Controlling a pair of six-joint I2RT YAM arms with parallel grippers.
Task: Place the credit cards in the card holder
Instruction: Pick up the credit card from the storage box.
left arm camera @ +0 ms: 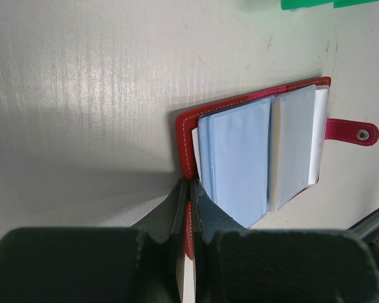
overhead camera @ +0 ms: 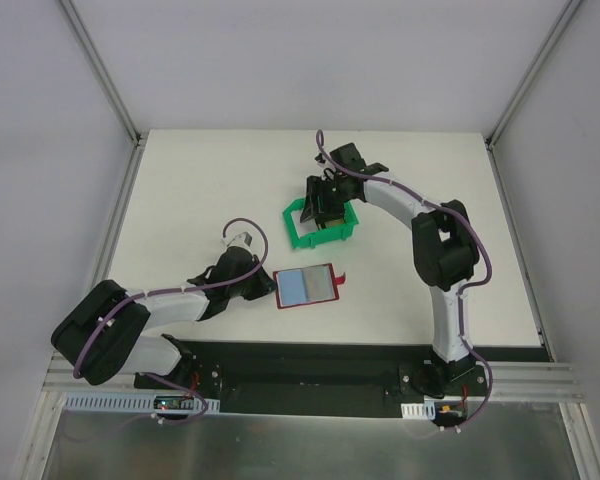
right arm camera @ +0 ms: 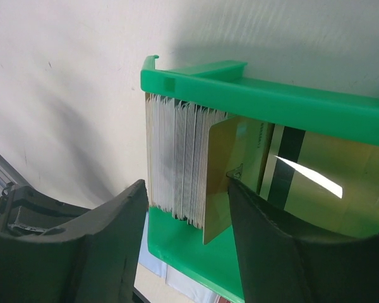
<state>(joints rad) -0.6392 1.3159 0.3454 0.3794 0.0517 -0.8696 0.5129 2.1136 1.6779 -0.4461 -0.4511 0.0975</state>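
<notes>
The credit cards (right arm camera: 177, 158) stand on edge in a tight pack at the left end of the green bin (right arm camera: 265, 95), upper centre of the overhead view. One golden card (right arm camera: 218, 183) stands proud of the whitish ones on the pack's right side. The right end effector (right arm camera: 186, 189) straddles the pack with its jaws apart, one finger just beside the outermost white card and the other against or just beside the golden one. Nothing is visibly clamped.

The hazard here is a bulk grab. With the jaws spanning the whole pack, closing would likely seize many cards at once, or squeeze the pack so that cards fan, slip and spill over the bin's wall on the lift. A pinch on the golden card's corner alone could let it swivel.

Below and to the left, at centre frame overhead, the card holder (overhead camera: 305, 287) lies open on the white surface (left arm camera: 82, 95), with its blue-grey pockets (left arm camera: 237, 158) facing up and its snap tab (left arm camera: 354, 131) pointing right. The left end effector (left arm camera: 189, 199) is closed together on the holder's red cover edge. That thin pinch is the second risk: a push from an arriving card could pivot or drag the holder, and the floppy pocket leaves may fall over the slot.
</notes>
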